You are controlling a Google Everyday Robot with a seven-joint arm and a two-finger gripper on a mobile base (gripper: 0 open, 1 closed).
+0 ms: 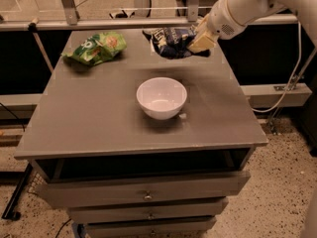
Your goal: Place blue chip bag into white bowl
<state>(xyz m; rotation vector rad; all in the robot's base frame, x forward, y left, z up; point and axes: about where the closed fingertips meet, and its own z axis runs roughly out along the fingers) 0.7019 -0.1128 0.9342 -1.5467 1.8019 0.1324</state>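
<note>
The blue chip bag [171, 41], crinkled dark navy foil with white lettering, hangs a little above the far right part of the grey table [99, 118]. My gripper [198, 39] comes in from the upper right on a white arm and is shut on the bag's right end. The white bowl [161, 97] stands empty near the table's middle, in front of and slightly left of the bag.
A green chip bag [95, 47] lies at the table's far left corner. A metal rail [124, 21] runs behind the table. Drawers [148, 195] sit below the tabletop. The floor [277, 182] is on the right.
</note>
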